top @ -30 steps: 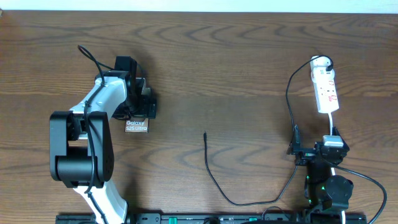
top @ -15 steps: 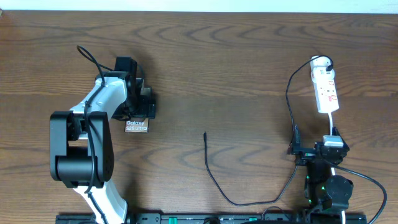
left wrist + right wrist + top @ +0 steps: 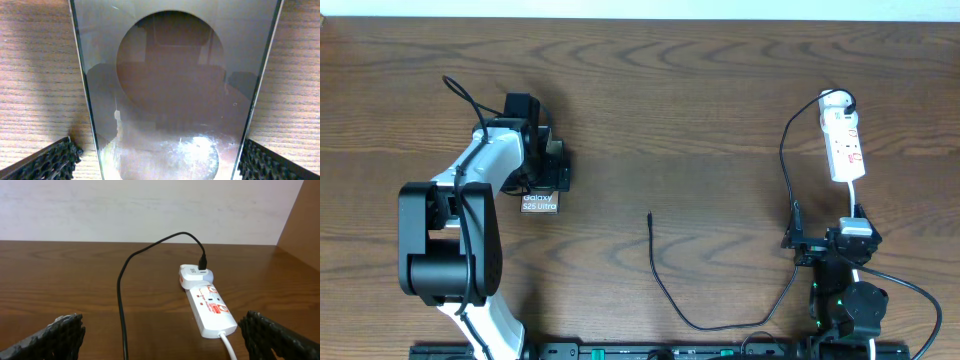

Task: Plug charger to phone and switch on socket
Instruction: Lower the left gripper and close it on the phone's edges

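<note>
On the left of the wooden table [image 3: 670, 90], the left gripper [image 3: 546, 172] is seen with its jaws spread wide, lowered over one end of the phone [image 3: 539, 202]. The phone lies flat on the wood, and its white "Galaxy" lettering can be read from overhead just clear of the gripper. From the left wrist, the phone [image 3: 175, 90] is shown as a glossy slab bearing a large round mark. One of the ribbed black pads [image 3: 47, 162] is seen on each side of it. A strip of wood is visible between the left pad and the phone's edge. On the other side, contact perhaps exists, but it cannot be told for sure. Nothing is clamped.

Near the middle of the table, the charger [image 3: 665, 290] is laid loose. Its slim plug tip [image 3: 650, 216] is well apart from the phone. Its cable is looped along the near edge and then up the right side to a white adapter [image 3: 192, 275] at the socket's far end.

At the right, the socket [image 3: 844, 145] is placed lengthwise, with red marks on its white face [image 3: 210, 307] and a white cord [image 3: 229, 347] at its near end. Just before it, the right gripper [image 3: 827, 243] is held fully open and empty, the socket and cable framed between its pads [image 3: 55, 335].
</note>
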`<state>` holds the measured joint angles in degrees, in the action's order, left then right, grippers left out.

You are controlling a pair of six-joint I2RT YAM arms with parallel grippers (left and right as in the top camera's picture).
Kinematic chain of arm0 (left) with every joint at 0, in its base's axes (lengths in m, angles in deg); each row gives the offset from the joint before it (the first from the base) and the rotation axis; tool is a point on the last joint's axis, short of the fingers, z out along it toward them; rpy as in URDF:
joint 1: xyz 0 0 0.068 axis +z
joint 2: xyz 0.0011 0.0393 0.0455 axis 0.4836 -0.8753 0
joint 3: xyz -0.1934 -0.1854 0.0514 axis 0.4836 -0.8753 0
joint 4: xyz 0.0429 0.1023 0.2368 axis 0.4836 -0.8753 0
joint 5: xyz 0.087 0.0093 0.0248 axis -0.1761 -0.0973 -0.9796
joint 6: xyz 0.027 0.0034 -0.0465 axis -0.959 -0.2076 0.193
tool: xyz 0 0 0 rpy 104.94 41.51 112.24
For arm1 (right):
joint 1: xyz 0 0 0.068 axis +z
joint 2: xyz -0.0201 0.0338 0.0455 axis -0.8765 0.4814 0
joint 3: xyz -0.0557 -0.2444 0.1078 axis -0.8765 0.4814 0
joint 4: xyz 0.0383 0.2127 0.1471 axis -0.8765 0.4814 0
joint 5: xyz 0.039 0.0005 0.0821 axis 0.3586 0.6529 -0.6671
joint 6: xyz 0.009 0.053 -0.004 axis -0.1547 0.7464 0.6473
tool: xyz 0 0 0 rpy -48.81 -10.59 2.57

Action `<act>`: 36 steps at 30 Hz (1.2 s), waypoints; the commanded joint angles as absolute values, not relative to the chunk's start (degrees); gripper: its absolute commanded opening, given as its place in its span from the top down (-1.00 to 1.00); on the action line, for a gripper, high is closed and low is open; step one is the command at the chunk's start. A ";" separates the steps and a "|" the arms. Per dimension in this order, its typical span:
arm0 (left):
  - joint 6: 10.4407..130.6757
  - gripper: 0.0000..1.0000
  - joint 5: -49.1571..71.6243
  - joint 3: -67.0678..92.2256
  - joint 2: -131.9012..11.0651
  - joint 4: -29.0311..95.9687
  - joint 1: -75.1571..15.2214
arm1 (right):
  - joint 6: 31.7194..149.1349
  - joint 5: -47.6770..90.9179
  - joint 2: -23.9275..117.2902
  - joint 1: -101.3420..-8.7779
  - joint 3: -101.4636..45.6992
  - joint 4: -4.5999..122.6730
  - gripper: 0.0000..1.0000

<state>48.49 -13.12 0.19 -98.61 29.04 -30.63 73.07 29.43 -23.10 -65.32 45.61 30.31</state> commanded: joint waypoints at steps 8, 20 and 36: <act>49.17 -0.94 -12.98 -1.50 -100.01 29.26 -30.68 | 72.81 29.33 -23.38 -64.86 45.68 30.57 -0.99; 49.15 -0.93 -12.98 -1.50 -100.01 31.18 -30.68 | 72.81 29.33 -23.38 -64.86 45.68 30.57 -0.98; 49.06 -0.92 -12.96 -1.54 -100.01 30.66 -30.68 | 72.81 29.33 -23.38 -64.86 45.68 30.57 -0.99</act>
